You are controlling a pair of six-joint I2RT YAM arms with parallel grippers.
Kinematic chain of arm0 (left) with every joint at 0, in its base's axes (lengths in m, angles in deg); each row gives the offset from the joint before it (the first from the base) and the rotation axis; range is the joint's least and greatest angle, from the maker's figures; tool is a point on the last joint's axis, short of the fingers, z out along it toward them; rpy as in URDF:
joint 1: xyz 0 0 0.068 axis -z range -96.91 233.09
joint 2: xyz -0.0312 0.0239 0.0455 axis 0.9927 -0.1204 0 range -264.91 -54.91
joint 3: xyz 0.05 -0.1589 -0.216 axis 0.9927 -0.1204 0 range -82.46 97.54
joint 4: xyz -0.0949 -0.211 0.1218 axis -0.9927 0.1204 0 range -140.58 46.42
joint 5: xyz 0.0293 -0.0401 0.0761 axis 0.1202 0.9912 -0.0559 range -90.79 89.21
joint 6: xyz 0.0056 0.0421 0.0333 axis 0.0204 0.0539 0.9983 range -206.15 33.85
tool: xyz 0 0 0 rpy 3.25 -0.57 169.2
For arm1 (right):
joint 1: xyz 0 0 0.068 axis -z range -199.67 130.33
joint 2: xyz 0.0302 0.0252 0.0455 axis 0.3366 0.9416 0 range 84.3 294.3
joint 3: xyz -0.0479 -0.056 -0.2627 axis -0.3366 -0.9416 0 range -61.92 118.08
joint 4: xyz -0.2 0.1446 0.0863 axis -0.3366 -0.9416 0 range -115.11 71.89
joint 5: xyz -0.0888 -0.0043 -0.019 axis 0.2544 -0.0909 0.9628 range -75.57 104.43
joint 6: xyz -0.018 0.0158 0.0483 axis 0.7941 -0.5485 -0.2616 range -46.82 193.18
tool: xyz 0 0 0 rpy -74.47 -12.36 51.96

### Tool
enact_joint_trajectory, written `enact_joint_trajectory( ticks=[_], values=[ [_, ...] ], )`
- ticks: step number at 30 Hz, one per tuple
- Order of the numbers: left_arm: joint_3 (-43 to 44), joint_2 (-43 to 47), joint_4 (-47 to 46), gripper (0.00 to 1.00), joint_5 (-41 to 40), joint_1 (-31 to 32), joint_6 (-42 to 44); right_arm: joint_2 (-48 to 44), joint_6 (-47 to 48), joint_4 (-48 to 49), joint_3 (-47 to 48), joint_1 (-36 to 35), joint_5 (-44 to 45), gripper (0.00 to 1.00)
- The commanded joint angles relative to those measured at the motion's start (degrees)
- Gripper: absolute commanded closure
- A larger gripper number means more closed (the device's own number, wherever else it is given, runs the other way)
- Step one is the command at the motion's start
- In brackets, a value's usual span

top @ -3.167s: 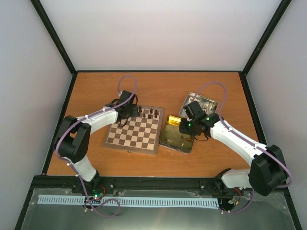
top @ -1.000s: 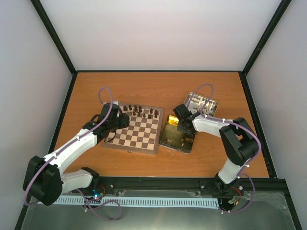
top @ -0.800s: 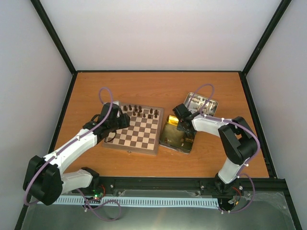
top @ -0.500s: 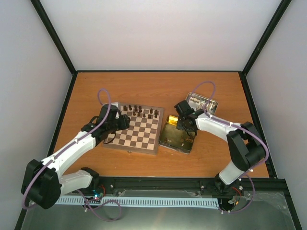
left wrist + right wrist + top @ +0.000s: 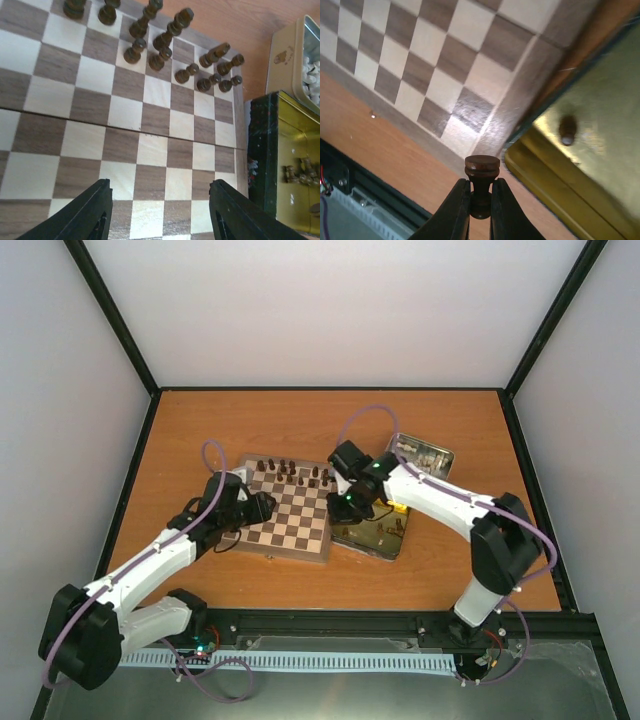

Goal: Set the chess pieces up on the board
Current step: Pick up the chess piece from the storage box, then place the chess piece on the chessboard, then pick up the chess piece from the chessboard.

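Top external: orange-brown table (image 5: 330, 420) under the board (image 5: 295, 522), pale walls (image 5: 330, 310) around.

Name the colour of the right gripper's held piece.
Dark brown turned chess piece; right wrist view.

even soft light; right wrist view blurred, glare.

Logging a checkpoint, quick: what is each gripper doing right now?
Left gripper: open, holding nothing, above the small wooden chessboard.
Right gripper: closed on a small dark brown turned chess piece.
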Motion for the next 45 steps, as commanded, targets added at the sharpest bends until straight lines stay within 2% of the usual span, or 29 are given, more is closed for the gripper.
enact_joint_trajectory(
  ticks=[1, 12, 21, 24, 28, 32, 37, 39, 45],
  values=[
    [-2.0, 2.3, -4.9, 0.45, 4.4, -0.3, -1.6, 6.4, 1.9, -7.6, 5.0, -3.2, -4.7, 0.96],
    [-5.6, 5.5, -5.4, 0.44, 5.4, -0.3, -0.7, 19.4, 4.8, -16.6, 17.2, -8.6, -4.4, 0.93],
    [-5.8, 6.6, -4.6, 0.44, 2.7, -0.3, -0.7, 23.6, 4.9, -17.0, 20.3, -9.1, -2.2, 0.89],
    [-5.9, 7.3, -4.4, 0.43, 1.8, -0.3, -0.8, 24.1, 4.3, -16.3, 21.2, -9.1, -1.4, 0.83],
    [-5.7, 7.1, -3.9, 0.43, 2.0, -0.3, -0.4, 23.3, 3.6, -15.2, 22.1, -9.2, -0.5, 0.77],
    [-5.4, 6.8, -3.8, 0.43, 3.4, -0.3, 0.4, 22.1, 2.7, -13.6, 21.8, -9.2, 0.0, 0.76],
    [-5.9, 6.7, -6.6, 0.41, 11.4, 0.0, 4.6, 19.2, 0.5, -11.5, 20.3, -9.1, 5.7, 0.77],
    [-5.6, 5.8, -7.0, 0.41, 13.3, 2.3, 5.9, 15.9, -1.5, -9.6, 18.2, -8.7, 9.5, 0.76],
    [-2.0, -1.9, -6.2, 0.41, 7.5, 13.4, 5.8, 4.8, -8.0, -2.2, 7.6, -4.8, 16.4, 0.76]
  ],
)
